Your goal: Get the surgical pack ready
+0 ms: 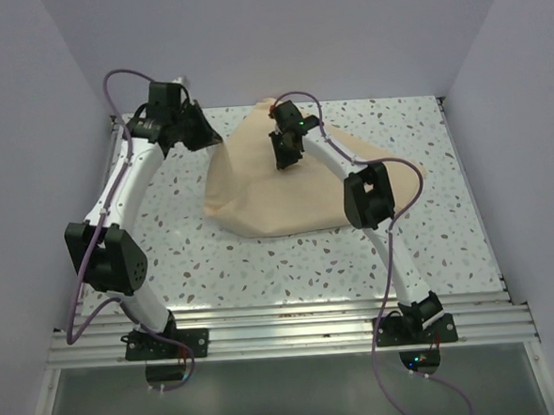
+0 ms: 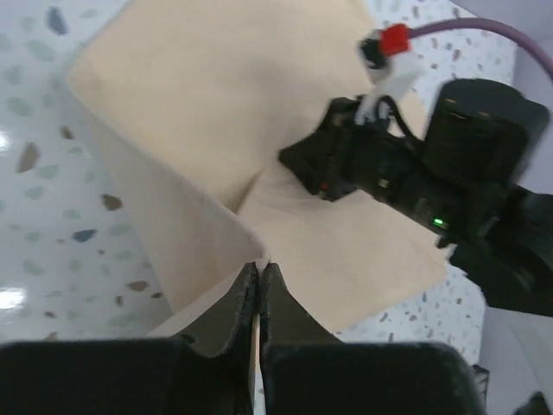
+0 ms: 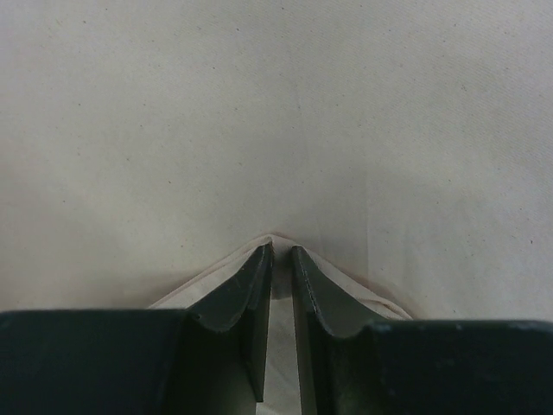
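The surgical pack shows only as a large tan cloth (image 1: 277,203), spread mostly flat on the speckled table (image 1: 262,265) with its left part lifted. Whatever lies under it is hidden. My left gripper (image 1: 203,137) is at the cloth's far left edge. In the left wrist view this left gripper (image 2: 261,266) is shut on a lifted corner of the cloth (image 2: 199,95). My right gripper (image 1: 286,158) is down at the cloth, close to the table. In the right wrist view the right gripper (image 3: 281,249) pinches a raised fold of the cloth (image 3: 259,112).
White walls close in the table on the left, back and right. A ribbed metal rail (image 1: 284,325) runs along the near edge where both arm bases are bolted. The right arm's purple cable (image 2: 484,30) crosses above the cloth.
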Controlling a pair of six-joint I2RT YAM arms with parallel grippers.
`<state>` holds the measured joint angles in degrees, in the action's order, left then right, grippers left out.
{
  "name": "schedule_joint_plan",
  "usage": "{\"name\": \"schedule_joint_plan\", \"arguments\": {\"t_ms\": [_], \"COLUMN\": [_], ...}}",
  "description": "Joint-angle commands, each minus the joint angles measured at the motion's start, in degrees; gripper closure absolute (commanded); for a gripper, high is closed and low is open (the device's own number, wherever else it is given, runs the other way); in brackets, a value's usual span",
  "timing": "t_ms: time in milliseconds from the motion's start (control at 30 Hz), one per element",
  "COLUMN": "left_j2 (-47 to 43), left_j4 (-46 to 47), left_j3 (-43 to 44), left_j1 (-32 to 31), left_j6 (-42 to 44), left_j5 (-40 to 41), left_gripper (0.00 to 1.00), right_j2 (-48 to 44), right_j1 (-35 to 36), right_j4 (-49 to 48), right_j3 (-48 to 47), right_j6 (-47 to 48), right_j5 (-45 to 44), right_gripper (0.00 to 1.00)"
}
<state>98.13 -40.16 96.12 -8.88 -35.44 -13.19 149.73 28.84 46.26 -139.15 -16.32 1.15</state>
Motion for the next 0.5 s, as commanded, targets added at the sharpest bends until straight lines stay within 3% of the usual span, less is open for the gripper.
{"name": "schedule_joint_plan", "arguments": {"t_ms": [0, 233, 333, 467], "left_j2": [2.24, 6.27, 5.86, -1.61], "left_j4": [-2.20, 1.58, -4.55, -4.32], "left_j3": [5.66, 9.34, 10.94, 1.47], "left_j1": [-4.90, -13.87, -14.14, -10.20], "left_j6": [-6.99, -13.60, -13.95, -12.99], "left_j5": [-1.48, -3.94, -1.07, 3.96], "left_gripper": [1.00, 1.00, 1.00, 1.00], "right_j2": [4.69, 4.52, 4.78, 3.91], "right_j1": [-1.24, -2.03, -2.30, -2.47], "right_j4": [2.43, 1.38, 2.08, 2.61], "right_j3": [0.55, 3.10, 2.48, 3.45], "right_j6": [-4.15, -6.10, -6.01, -4.95], "right_j5": [5.87, 11.94, 13.35, 13.44], "right_gripper": [0.80, 0.82, 0.82, 0.81]}}
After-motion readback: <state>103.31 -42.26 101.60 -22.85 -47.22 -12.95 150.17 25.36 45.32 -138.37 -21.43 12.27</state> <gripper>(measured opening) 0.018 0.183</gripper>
